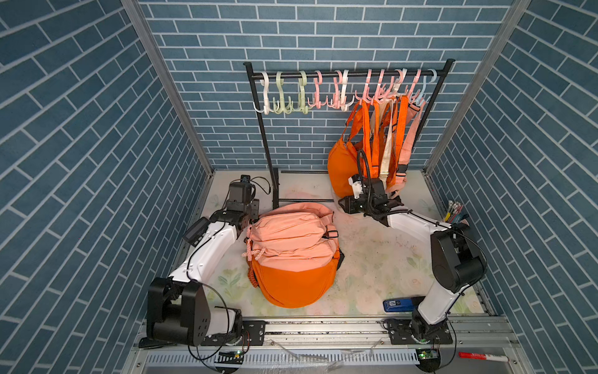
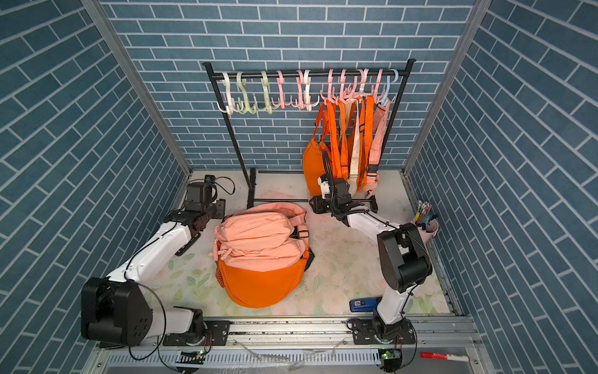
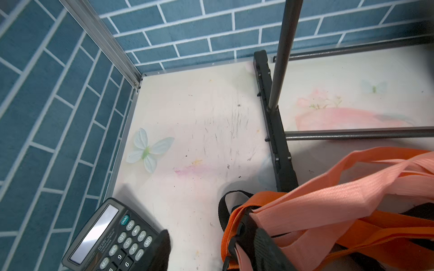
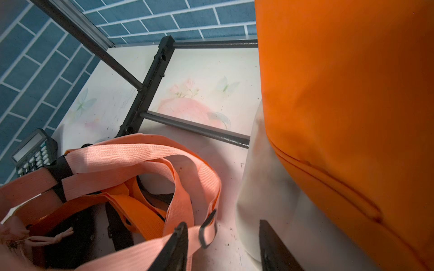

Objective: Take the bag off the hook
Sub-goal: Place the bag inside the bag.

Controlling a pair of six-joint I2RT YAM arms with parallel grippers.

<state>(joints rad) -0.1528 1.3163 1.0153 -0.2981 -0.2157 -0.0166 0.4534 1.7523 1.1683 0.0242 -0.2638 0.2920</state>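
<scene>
The peach-and-orange bag (image 1: 291,259) is lying clear of the hooks (image 1: 382,94) in the middle of the floral table (image 1: 372,259), its straps trailing toward 12 o'clock, while an all-orange bag (image 1: 341,165) is hanging at the 1 o'clock end of the black rack (image 1: 268,145). The left gripper (image 3: 211,237), at the fallen bag's 10 o'clock beside a calculator (image 3: 112,237), is standing with jaws parted and gripping nothing. The right gripper (image 4: 223,225), at 2 o'clock, is likewise gaping empty, a peach strap (image 4: 141,152) lying just beside one finger.
</scene>
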